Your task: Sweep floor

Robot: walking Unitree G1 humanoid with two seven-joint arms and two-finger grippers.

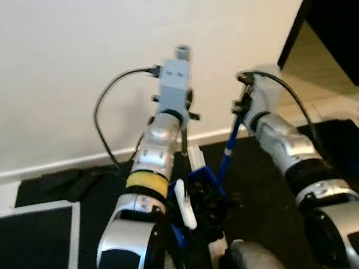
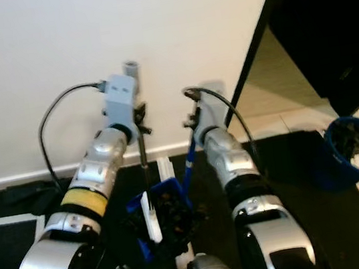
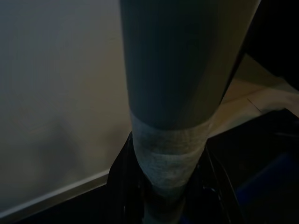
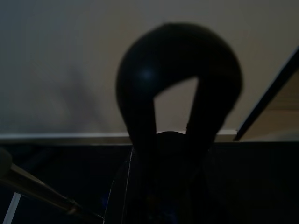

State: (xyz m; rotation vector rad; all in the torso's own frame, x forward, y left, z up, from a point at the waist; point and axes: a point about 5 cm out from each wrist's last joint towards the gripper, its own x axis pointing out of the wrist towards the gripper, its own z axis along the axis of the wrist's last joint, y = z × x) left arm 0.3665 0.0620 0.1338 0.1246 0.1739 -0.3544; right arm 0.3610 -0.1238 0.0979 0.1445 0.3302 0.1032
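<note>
My left gripper [image 1: 185, 112] is raised near the wall and shut on a grey pole [image 3: 173, 74] wrapped with a band of white tape [image 3: 169, 154]. The pole's top [image 2: 131, 67] pokes up past the wrist camera. Its thin lower shaft [image 2: 143, 155] runs down in front of a blue dustpan [image 2: 167, 207] holding dark debris, right in front of my feet. My right gripper [image 2: 193, 120] is shut on the top of the dustpan's blue handle [image 2: 188, 163], whose black loop end [image 4: 180, 70] shows in the right wrist view. The broom's white head, at the foot of the grey pole, shows in front of the dustpan.
A white wall and skirting board [image 1: 49, 169] stand close ahead. The floor is dark matting [image 1: 27, 245] with a white line. A blue bin [image 2: 354, 149] of rubbish stands on the right. A black panel [image 2: 325, 25] rises at the upper right. A dark cloth [image 1: 71, 181] lies on the left.
</note>
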